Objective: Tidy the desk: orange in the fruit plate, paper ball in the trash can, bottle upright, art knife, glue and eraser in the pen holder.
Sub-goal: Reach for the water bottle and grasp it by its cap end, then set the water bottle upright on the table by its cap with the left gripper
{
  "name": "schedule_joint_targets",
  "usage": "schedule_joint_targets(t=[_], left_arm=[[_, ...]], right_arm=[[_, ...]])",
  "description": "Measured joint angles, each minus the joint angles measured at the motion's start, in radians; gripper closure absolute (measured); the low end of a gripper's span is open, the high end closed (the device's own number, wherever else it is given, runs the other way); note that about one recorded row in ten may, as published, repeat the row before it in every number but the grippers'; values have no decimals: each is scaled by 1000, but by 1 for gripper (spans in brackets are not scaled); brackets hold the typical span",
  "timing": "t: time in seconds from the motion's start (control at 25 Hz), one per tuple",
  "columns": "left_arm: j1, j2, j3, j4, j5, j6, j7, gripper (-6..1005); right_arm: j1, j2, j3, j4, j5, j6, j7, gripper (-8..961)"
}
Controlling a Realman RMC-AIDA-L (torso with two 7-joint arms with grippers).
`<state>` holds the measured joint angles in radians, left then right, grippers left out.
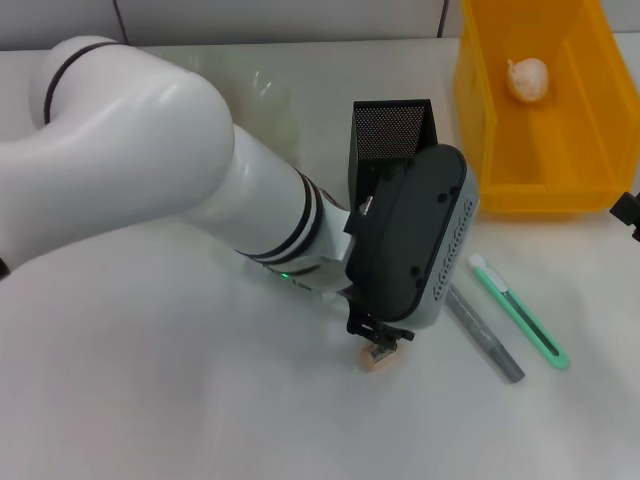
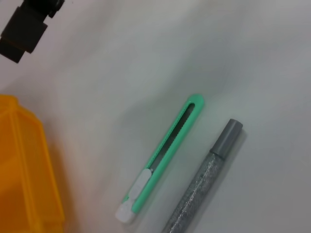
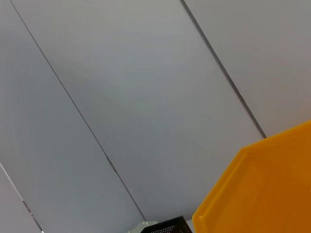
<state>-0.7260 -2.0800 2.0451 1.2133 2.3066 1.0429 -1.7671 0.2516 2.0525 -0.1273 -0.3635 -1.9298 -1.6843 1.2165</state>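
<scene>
My left gripper (image 1: pixel 380 338) reaches down near the table's front middle, still open around the small beige eraser (image 1: pixel 378 360), which sticks out below its fingertips at the table surface. The black mesh pen holder (image 1: pixel 392 132) stands just behind the left wrist. To the right lie the green art knife (image 1: pixel 520 312) (image 2: pixel 165 158) and the grey glue stick (image 1: pixel 485 333) (image 2: pixel 204 189), side by side. The paper ball (image 1: pixel 528 78) rests inside the yellow trash can (image 1: pixel 535 190). A pale-green fruit plate (image 1: pixel 265 90) shows partly behind the left arm. The orange and the bottle are out of view.
My right gripper (image 1: pixel 628 212) (image 2: pixel 24 29) is parked at the far right edge beside the trash can. The bulky left arm crosses the left half of the head view and hides the table behind it. A grey panelled wall (image 3: pixel 121 97) stands behind the table.
</scene>
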Motion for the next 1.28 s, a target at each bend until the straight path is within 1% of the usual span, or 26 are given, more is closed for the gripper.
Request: schedule_joint_targets(t=[0.2,0.4,0.52,0.76,1.28], left_arm=[[4,0,16,-4,-1,-22,0,364],[7,0,29,-5,-1,-37,-1,498],[12,0,43,-6,-1,-57,-16,516],[15,0,43,-14,3,-64,-24,553],[18,0,44,-25,5,-68,-23,568]], right_arm=[[0,0,0,0,0,8,0,244],[0,0,-1,1,0,9,-2,244],[1,1,-1,2,0,9,-2,244],[6,4,-3,2,0,9,-2,244],[12,8,-3,2,-1,9,-2,244]])
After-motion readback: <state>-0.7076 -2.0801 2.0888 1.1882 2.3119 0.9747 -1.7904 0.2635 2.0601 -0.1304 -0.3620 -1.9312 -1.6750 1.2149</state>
